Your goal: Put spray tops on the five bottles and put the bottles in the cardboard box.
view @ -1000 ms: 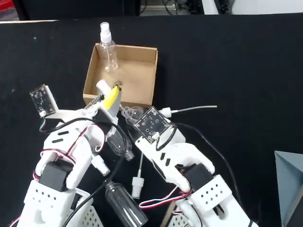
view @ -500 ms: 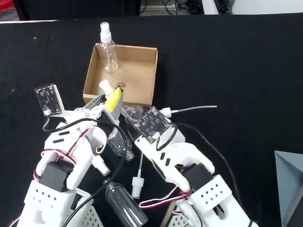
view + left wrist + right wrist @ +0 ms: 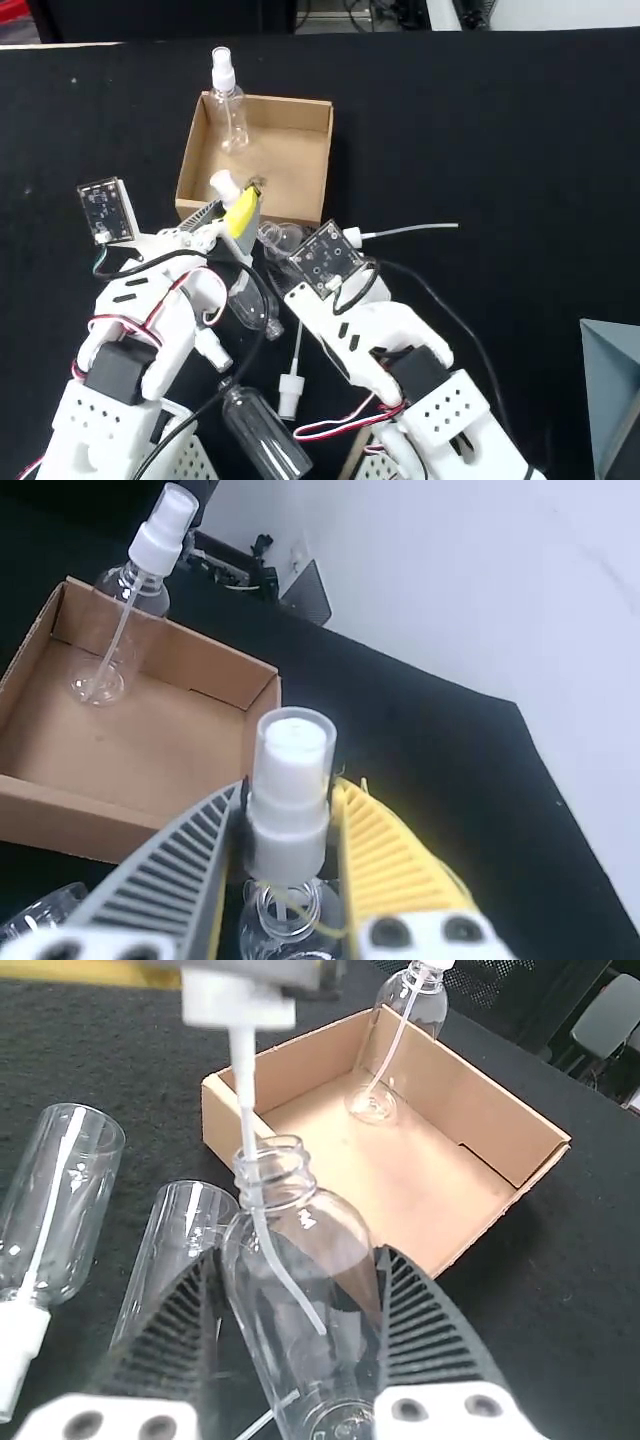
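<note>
The left gripper [image 3: 288, 798] has its grey and yellow jaws closed on a white spray top [image 3: 290, 770], held upright with its thin tube hanging down; the right gripper [image 3: 300, 1295] has its jaws clamped around the body of a clear held bottle [image 3: 300, 1250], which leans slightly and sits just in front of the near wall of the cardboard box [image 3: 500, 1160]. In the right wrist view the tube passes through the bottle's open neck and into its body; the white head sits above the neck, not yet seated on it.

A capped bottle [image 3: 228, 100] stands upright in the far left corner of the box, its spray head rising above the rim. On the black worktop [image 3: 500, 150], a lying bottle [image 3: 250, 300] rests on its side between the two arms; a second lying bottle [image 3: 265, 435] rests nearer the arm bases; a loose spray top [image 3: 290, 390] lies just beside that one, its tube pointing toward the box; another spray top [image 3: 355, 238] lies near the box's near right corner, its tube stretched away to the right.
</note>
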Available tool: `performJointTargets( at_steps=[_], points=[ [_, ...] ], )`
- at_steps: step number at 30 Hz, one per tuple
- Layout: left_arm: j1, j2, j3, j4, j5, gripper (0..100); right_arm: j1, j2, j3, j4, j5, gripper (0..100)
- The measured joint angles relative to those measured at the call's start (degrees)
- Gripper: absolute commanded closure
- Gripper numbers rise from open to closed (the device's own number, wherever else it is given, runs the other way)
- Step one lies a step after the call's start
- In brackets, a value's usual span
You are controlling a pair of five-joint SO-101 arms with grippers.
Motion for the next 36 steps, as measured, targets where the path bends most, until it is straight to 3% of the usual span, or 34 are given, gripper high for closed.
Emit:
performJointTargets(
  at_steps=[19, 24, 36],
  points=[
    [4.0, -0.1, 2.3, -0.5, -12.0, 97, 0.0, 0.0, 0.0, -1.3, -0.4, 93.5],
    [4.9, -0.1, 3.2, -0.5, -13.4, 84, 0.0, 0.0, 0.0, -1.5, -0.4, 93.5],
    [4.8, -0.1, 3.3, 2.9, -13.5, 75, 0.1, 0.0, 0.0, -1.5, -0.5, 93.5]
  ],
)
